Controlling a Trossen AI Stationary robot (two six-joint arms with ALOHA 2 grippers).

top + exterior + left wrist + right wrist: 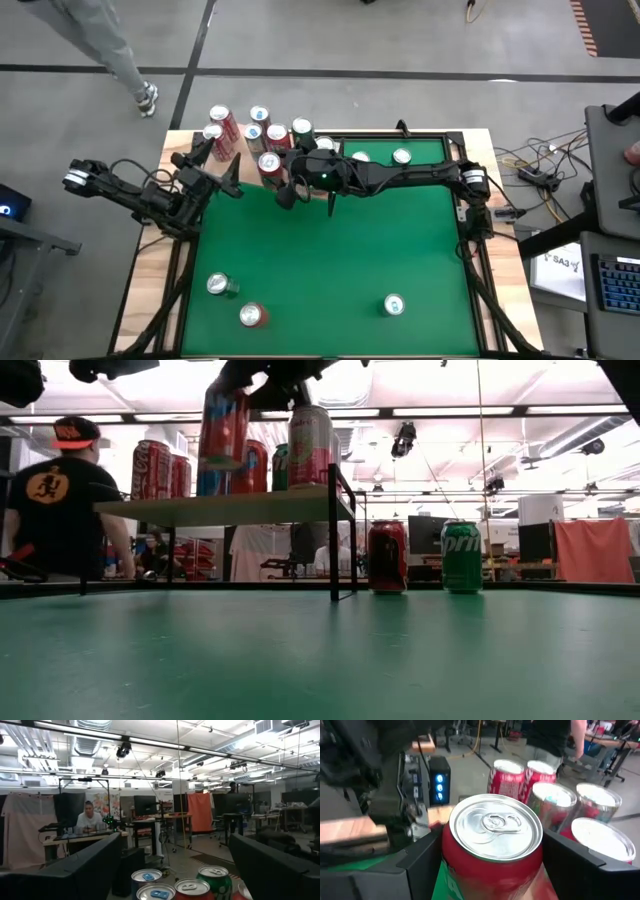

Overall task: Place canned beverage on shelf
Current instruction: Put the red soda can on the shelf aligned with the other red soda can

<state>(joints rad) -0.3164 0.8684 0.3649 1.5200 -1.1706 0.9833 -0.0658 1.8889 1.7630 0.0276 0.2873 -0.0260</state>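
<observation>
Over shelf (200,165), right end effector (272,172) (outstretched arm) grips red can (268,165).

In the low view, both hands are cut off above the shelf (230,508).

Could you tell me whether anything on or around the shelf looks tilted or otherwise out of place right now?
Yes: in the low view, one red can above the shelf leans sideways, while its neighbours stand upright. The right gripper holds that red can.
</observation>
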